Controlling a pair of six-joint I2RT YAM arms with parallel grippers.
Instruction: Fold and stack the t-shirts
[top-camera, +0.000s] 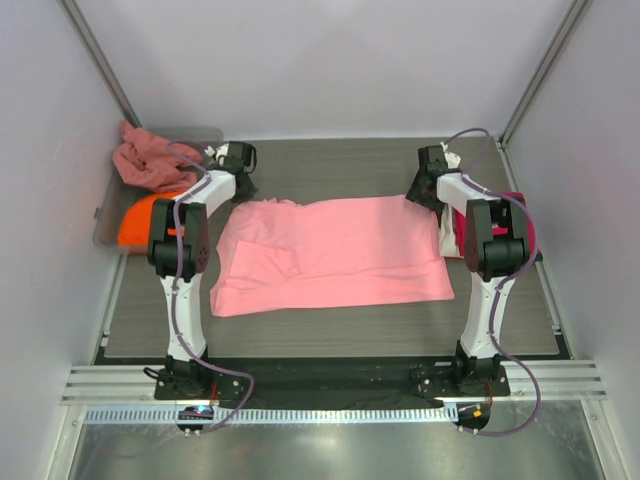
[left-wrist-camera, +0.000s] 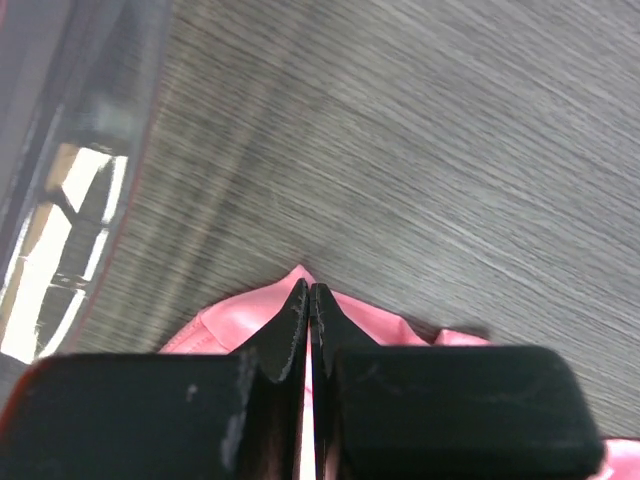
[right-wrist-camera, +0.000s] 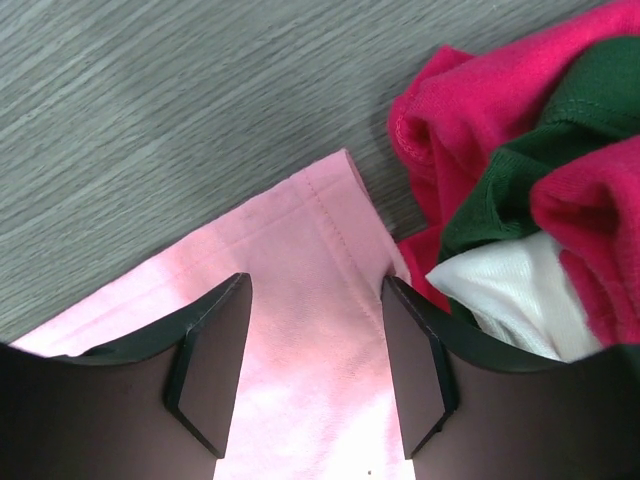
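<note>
We see the light pink cloth t-shirt spread flat on the grey tabletop, left claw pinched on seemingly its far corner, right claw gaping over its opposite hem.

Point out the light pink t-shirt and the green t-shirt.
light pink t-shirt (top-camera: 340, 250): top external view, middle of the spread cloth.
green t-shirt (right-wrist-camera: 570, 110): right wrist view, its wide upper fold.

Grey plastic tray at far left, dark wood-grain tabletop, white enclosure walls, aluminium rail
</note>
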